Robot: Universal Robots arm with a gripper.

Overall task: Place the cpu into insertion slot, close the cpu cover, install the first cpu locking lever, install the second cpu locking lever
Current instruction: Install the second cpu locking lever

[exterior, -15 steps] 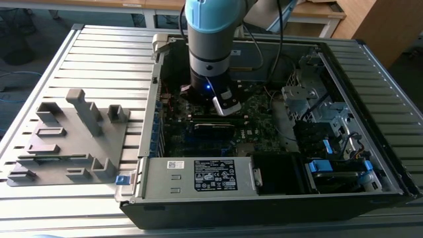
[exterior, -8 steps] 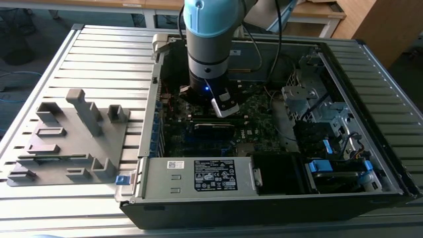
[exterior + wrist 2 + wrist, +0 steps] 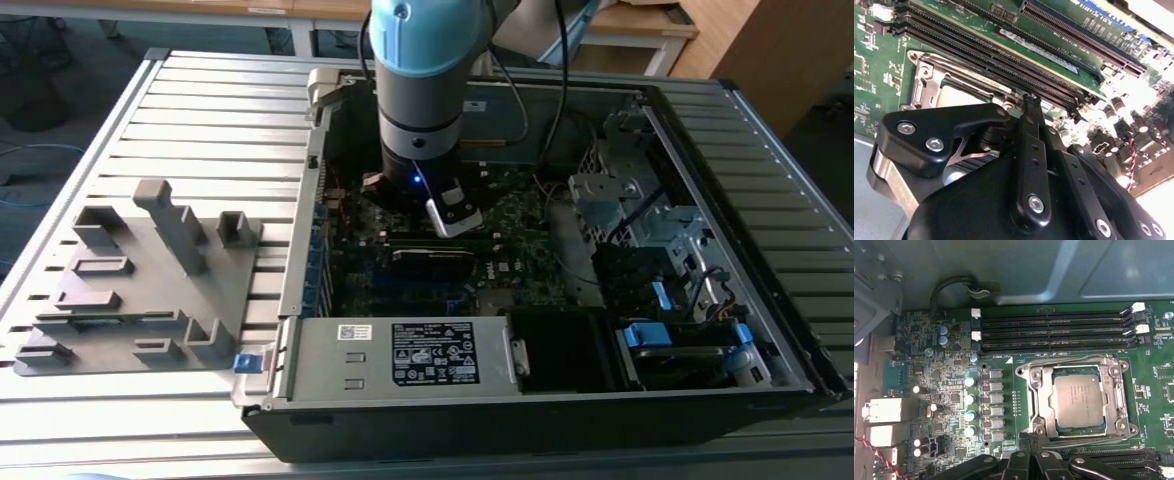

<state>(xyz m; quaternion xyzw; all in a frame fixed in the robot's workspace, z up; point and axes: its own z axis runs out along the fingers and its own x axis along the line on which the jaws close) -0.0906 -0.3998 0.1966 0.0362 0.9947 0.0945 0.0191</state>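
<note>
Here the black fingers [image 3: 1030,107] seem pressed together with nothing pinched, though I cannot tell for sure. They hang just beside the insertion slot [image 3: 1079,401], where the cpu [image 3: 1077,401] sits under the closed cpu cover [image 3: 1037,397], next to long black memory slots [image 3: 1054,330] on the green motherboard [image 3: 939,385].
</note>
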